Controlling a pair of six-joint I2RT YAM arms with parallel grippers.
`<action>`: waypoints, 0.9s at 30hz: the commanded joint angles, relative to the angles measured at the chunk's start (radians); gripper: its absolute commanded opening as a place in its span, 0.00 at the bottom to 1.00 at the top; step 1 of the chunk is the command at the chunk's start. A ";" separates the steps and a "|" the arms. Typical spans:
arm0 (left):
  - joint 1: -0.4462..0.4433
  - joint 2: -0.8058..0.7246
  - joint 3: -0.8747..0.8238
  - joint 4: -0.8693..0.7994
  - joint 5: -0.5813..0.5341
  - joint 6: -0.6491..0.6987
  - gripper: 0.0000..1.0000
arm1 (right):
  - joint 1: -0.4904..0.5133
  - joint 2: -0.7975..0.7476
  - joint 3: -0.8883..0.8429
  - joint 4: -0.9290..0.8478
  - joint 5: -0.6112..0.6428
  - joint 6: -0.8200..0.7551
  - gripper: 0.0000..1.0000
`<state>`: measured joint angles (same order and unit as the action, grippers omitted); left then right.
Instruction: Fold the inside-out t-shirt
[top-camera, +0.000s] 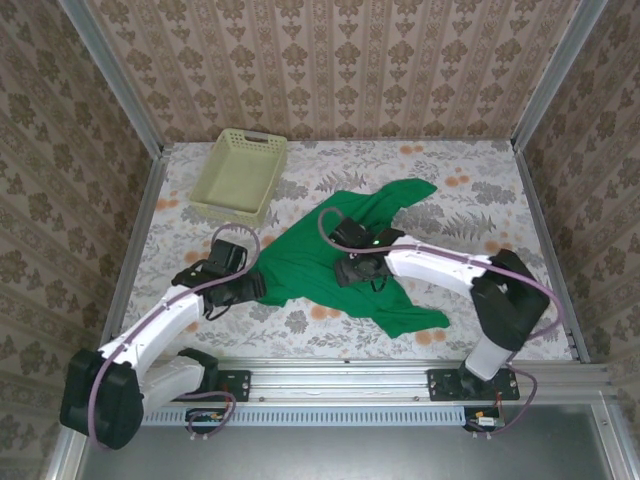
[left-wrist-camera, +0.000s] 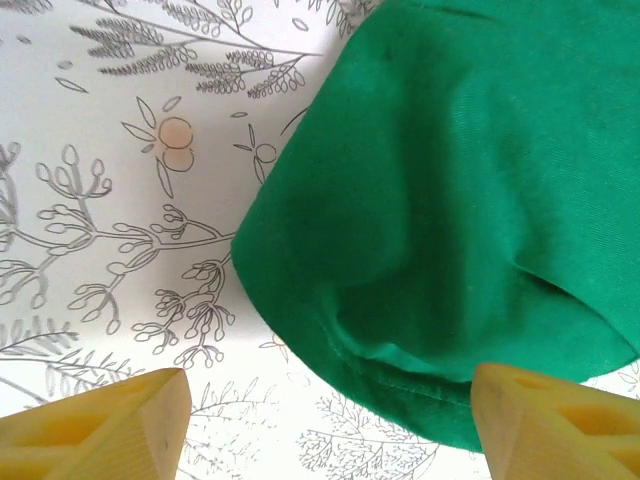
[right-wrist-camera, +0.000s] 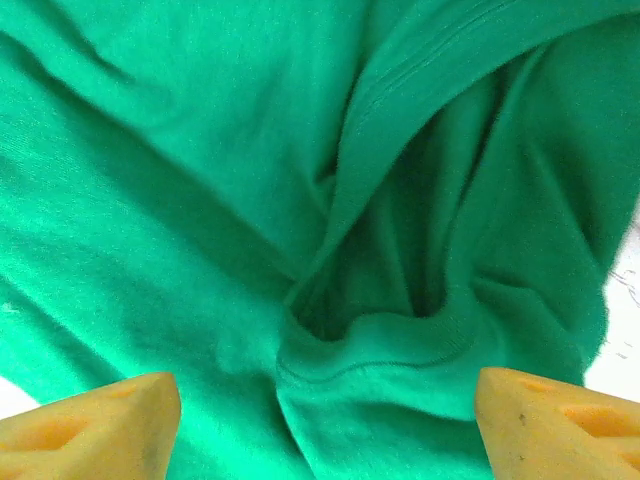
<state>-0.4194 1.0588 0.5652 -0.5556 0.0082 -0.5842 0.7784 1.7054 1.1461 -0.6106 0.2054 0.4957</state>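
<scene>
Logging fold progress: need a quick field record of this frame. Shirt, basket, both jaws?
t-shirt: green, crumpled and spread on the table, not yet folded
basket: far left of the table, apart from the t-shirt
left jaws: open, over the t-shirt's left hem edge, holding nothing
right jaws: open, over bunched cloth mid-shirt, holding nothing
fold state: no neat fold visible
</scene>
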 joint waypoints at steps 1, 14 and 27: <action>0.011 0.052 -0.021 0.110 0.114 -0.019 0.71 | -0.003 0.077 0.048 -0.054 0.082 0.037 0.70; 0.007 0.251 0.074 0.177 0.148 -0.009 0.11 | -0.293 -0.132 -0.067 0.002 0.015 0.014 0.00; 0.085 0.094 0.339 0.146 0.081 0.110 0.00 | -0.770 -0.234 0.045 -0.028 -0.173 -0.027 0.00</action>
<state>-0.3882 1.1889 0.8852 -0.4236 0.1055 -0.5117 0.0444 1.4193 1.1225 -0.6247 0.1066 0.4976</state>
